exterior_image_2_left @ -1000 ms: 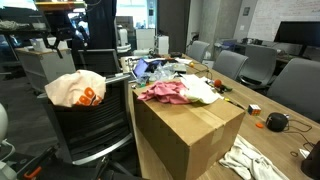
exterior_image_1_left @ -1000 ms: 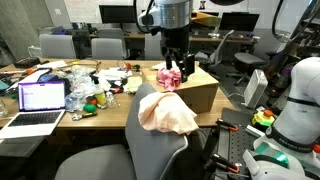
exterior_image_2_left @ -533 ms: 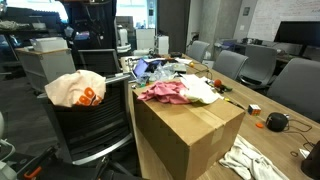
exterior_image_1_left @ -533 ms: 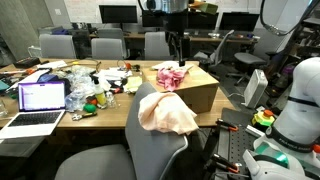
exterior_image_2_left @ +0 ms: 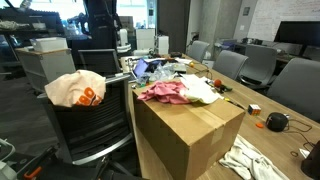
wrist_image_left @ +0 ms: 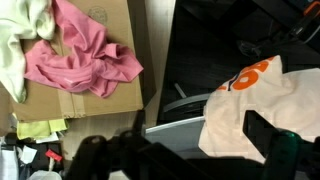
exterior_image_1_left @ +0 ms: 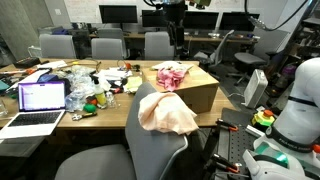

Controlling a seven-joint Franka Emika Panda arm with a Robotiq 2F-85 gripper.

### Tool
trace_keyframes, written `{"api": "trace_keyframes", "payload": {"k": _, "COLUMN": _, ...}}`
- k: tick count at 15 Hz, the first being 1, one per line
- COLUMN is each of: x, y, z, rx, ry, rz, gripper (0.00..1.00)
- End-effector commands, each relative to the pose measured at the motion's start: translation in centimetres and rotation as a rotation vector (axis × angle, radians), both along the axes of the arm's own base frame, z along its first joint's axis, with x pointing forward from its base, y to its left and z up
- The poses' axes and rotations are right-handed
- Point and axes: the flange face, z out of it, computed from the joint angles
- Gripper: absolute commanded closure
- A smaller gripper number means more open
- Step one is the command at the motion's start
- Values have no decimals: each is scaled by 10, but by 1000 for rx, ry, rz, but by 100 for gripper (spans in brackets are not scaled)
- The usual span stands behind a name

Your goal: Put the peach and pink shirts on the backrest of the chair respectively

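Wrist view: my claw (wrist_image_left: 180, 150) hangs released, empty; well below it, pink shirt (wrist_image_left: 80, 60) on box (wrist_image_left: 95, 105), peach shirt (wrist_image_left: 265, 100) draped over chair (exterior_image_1_left: 152, 150).

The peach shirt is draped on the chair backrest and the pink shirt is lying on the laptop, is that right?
Not quite. The peach shirt is on the chair backrest, but the pink shirt lies on the cardboard box instead; both exterior views show it.

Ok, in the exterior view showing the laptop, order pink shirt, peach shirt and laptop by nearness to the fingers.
1. Pink shirt, on the box, and peach shirt, on the chair backrest: too close to call from the raised fingers.
2. Laptop, far off along the table.
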Motion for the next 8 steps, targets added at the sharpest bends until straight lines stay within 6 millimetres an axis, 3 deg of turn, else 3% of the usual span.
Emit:
{"api": "trace_keyframes", "payload": {"k": 1, "x": 23, "y": -26, "z": 15, "rx": -3, "ry": -26, "rz": -46, "gripper": 0}}
{"api": "trace_keyframes", "payload": {"k": 8, "x": 45, "y": -84, "z": 20, "rx": 56, "ry": -80, "rz": -158, "gripper": 0}}
